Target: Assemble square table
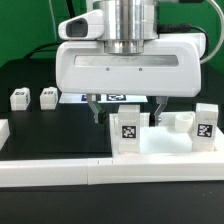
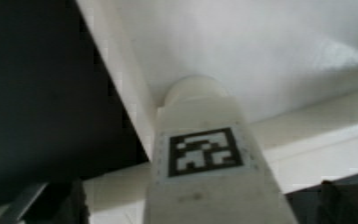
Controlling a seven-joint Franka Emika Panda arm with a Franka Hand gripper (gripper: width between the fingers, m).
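Plainly, the counter (image 1: 50,130) under me is matt black, edged along its near side by a white border rail (image 1: 60,172), and a green backdrop (image 1: 25,35) closes the room behind. My gripper (image 1: 128,116) hangs wide open with nothing in it. Its fingers (image 1: 96,110) stand either side of an upright tagged leg (image 1: 128,133), clear of it. That leg rises at the nine o'clock corner of the square table top (image 1: 172,142) in the exterior view; whether it sits in a socket I cannot tell. A second leg (image 1: 205,125) stands at the top's three o'clock side. Two loose legs (image 1: 18,98) rest at nine o'clock from me, and the marker board (image 1: 118,97) lies at twelve.
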